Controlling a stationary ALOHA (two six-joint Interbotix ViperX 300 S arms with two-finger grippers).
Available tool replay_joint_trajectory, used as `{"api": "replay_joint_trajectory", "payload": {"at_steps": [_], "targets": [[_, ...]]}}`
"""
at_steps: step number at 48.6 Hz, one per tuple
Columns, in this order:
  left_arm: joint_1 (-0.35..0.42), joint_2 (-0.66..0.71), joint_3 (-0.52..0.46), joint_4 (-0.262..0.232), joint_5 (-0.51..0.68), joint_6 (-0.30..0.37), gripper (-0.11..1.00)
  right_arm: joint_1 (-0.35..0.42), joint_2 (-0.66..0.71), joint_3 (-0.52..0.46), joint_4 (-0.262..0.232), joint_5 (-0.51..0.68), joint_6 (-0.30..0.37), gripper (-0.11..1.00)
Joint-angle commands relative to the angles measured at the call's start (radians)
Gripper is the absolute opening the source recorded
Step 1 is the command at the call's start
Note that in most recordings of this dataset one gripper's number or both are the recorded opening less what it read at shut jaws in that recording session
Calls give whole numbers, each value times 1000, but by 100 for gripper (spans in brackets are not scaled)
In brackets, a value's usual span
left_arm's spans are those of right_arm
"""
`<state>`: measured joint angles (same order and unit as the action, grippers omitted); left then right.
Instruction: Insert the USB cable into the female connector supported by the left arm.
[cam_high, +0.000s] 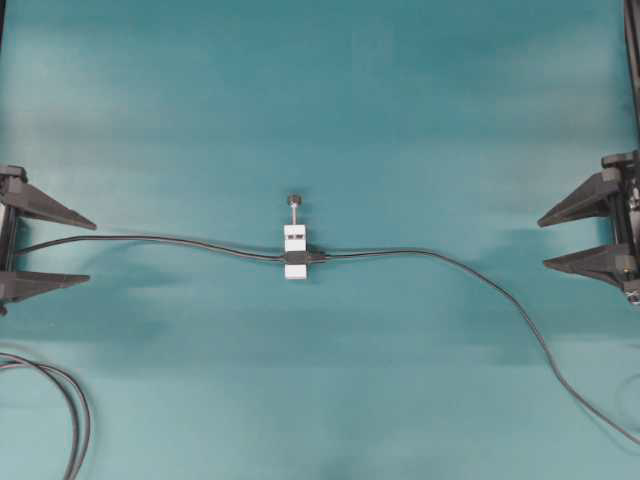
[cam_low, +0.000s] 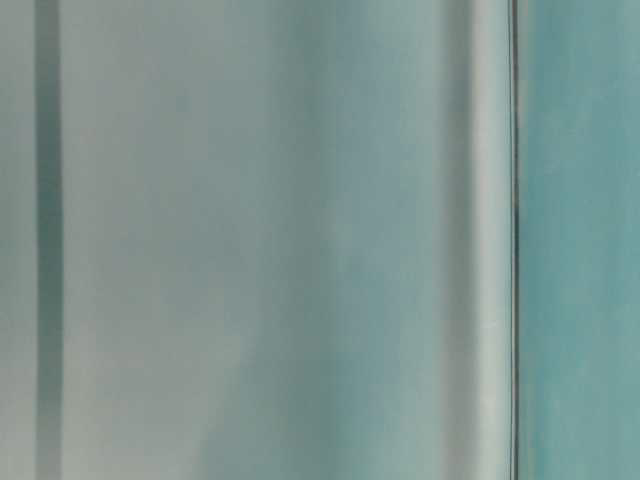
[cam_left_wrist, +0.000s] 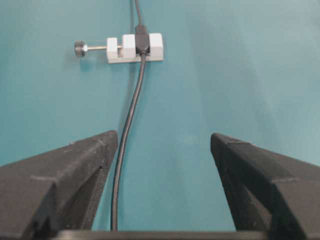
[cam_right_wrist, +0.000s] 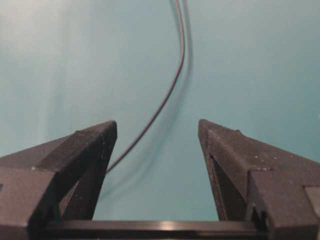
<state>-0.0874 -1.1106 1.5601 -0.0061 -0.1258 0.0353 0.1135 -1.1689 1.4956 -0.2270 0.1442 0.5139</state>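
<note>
The female connector (cam_high: 295, 240), a white block with a black band and a screw with a dark knob (cam_high: 295, 200), lies at the table's middle; it also shows far ahead in the left wrist view (cam_left_wrist: 156, 46). Its thin black cable (cam_high: 150, 239) runs left between the fingers of my open left gripper (cam_high: 92, 252) (cam_left_wrist: 164, 136). The USB cable (cam_high: 480, 280) (cam_right_wrist: 170, 85) comes from the lower right. Its black plug (cam_high: 318, 257) meets the block's right side at the band; the silver tip is hidden. My right gripper (cam_high: 543, 243) (cam_right_wrist: 156, 122) is open and empty, far right of the block.
A thicker black looped cable (cam_high: 72, 400) lies at the lower left corner. The teal mat (cam_high: 320, 100) covers the whole table. The table-level view is a blur of grey and teal with nothing recognisable.
</note>
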Motion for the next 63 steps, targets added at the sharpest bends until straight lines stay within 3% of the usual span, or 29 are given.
{"api": "replay_joint_trajectory", "payload": {"at_steps": [1,8,49,63], "targets": [[-3,8,-11,3,-9,12,89,2,6,9,6,-52,-2,71],[-3,8,-11,3,-11,12,89,-3,6,55,6,-124,-9,71],[-3,8,-9,3,-12,12,89,-21,6,31,3,-91,-5,71],[-3,8,-44,3,2,12,89,-28,6,-57,-11,-49,-12,71]]}}
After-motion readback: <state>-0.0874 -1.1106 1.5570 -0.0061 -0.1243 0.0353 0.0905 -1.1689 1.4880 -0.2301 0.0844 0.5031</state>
